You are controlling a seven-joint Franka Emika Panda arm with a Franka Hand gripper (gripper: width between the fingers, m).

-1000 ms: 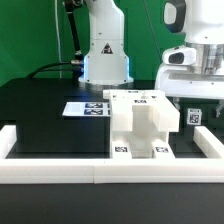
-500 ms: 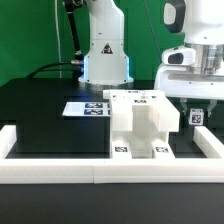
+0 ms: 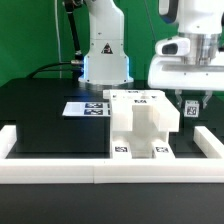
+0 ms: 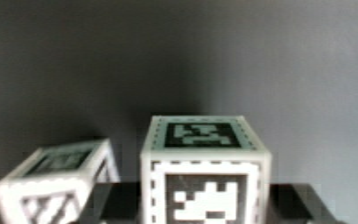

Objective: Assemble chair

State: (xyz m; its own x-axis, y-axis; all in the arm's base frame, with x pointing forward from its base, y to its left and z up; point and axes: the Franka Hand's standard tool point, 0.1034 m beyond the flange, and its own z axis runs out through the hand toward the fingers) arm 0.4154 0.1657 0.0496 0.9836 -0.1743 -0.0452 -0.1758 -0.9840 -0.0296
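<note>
Chair mid-table, just beside gripper, toward exterior view's left. Jaws clamped narrow on small tagged block. Marker board behind chair. Border rail closes front edge. Black table open toward exterior view's left.

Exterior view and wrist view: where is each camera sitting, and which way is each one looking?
Exterior view: off the arm, outside the white border rail, facing across the black table at the chair, the marker board and the arm's base; its jaws, closed on a small tagged block, also show.
Wrist view: on the wrist, looking closely at a tagged block with a second block beside it; the gripper's fingertips show at the bottom, on both sides of the block.
Shared: probably the block at the jaws, and the dark table.
</note>
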